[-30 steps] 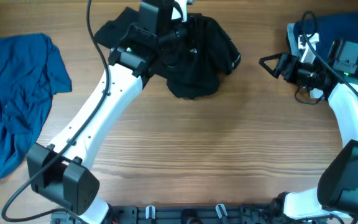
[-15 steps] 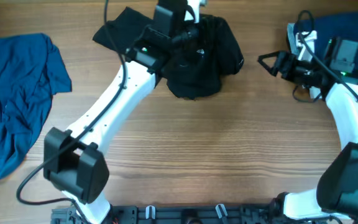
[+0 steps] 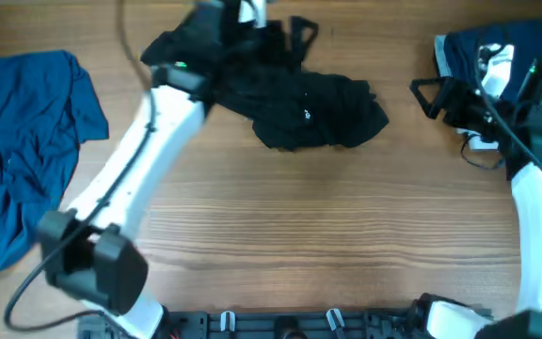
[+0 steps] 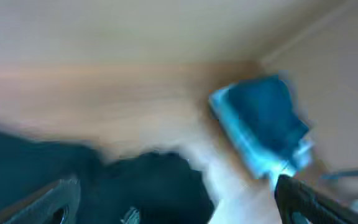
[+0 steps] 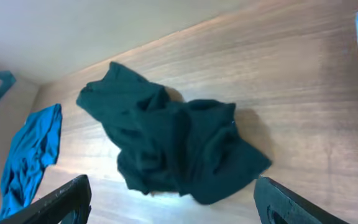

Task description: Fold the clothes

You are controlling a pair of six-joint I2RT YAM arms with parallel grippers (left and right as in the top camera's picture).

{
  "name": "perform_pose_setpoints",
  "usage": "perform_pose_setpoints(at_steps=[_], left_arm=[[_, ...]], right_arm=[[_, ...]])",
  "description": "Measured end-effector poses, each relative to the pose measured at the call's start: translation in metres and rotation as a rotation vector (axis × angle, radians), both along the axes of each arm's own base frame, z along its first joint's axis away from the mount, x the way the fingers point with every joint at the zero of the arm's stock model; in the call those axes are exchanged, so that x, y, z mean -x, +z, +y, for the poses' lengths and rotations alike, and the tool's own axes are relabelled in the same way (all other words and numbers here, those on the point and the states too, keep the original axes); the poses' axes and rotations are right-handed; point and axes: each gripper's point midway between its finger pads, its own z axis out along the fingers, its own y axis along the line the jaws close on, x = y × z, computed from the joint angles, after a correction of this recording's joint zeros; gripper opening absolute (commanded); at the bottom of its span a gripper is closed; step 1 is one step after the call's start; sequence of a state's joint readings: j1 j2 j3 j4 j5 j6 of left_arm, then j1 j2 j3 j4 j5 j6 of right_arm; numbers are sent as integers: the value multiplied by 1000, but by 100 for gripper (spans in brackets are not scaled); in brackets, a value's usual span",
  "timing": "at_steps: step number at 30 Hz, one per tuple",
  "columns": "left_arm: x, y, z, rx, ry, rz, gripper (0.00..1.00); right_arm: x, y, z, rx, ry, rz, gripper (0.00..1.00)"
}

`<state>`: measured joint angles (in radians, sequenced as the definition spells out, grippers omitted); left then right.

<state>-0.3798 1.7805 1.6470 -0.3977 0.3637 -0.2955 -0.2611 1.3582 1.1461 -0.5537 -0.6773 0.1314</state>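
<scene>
Folding looks unstarted: the black shirt [image 3: 323,118] lies heaped at the far side of the table [image 3: 346,226], so the left gripper [image 4: 176,186] over its far edge and the right gripper [image 3: 423,97] off to one side both gape empty, likely seeking corners.

My overhead camera is looking straight down at the table [image 3: 346,235]. My right wrist camera is viewing it from well back and my left wrist camera from close, blurred; all three are sharing the black shirt [image 3: 318,118]
</scene>
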Motion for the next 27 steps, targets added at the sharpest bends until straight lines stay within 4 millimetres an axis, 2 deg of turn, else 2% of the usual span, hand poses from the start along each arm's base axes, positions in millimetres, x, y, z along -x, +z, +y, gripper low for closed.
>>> perform_pose_setpoints(at_steps=[2, 5, 7, 9, 11, 14, 15, 16, 18, 21, 25, 27], left_arm=[[2, -9, 53, -100, 76, 52, 100], [-14, -23, 130, -222, 221, 69, 100], [-28, -32, 159, -272, 262, 52, 100], [-44, -47, 174, -318, 271, 30, 100], [-62, -79, 187, -378, 256, 36, 100], [-83, -127, 207, -448, 275, 64, 100], [-87, -140, 212, -461, 282, 81, 100], [-88, -153, 219, -472, 288, 104, 100], [-89, -183, 233, -492, 303, 159, 100], [-92, -201, 255, -506, 338, 189, 100], [-99, -198, 287, -507, 404, 167, 100], [-97, -208, 301, -510, 425, 189, 100]], right_arm=[[4, 0, 34, 21, 72, 8, 86], [3, -7, 95, 95, 152, 9, 86], [1, -19, 134, 151, 167, 16, 85], [-3, -38, 163, 203, 165, 35, 86], [-6, -73, 182, 265, 162, 94, 85], [-16, -126, 182, 328, 134, 186, 84], [-17, -132, 182, 331, 131, 199, 82], [-17, -154, 180, 353, 127, 245, 81], [-16, -178, 179, 370, 122, 300, 78], [-9, -189, 183, 383, 129, 333, 71], [5, -189, 208, 386, 181, 328, 68], [9, -189, 217, 396, 195, 318, 64]])
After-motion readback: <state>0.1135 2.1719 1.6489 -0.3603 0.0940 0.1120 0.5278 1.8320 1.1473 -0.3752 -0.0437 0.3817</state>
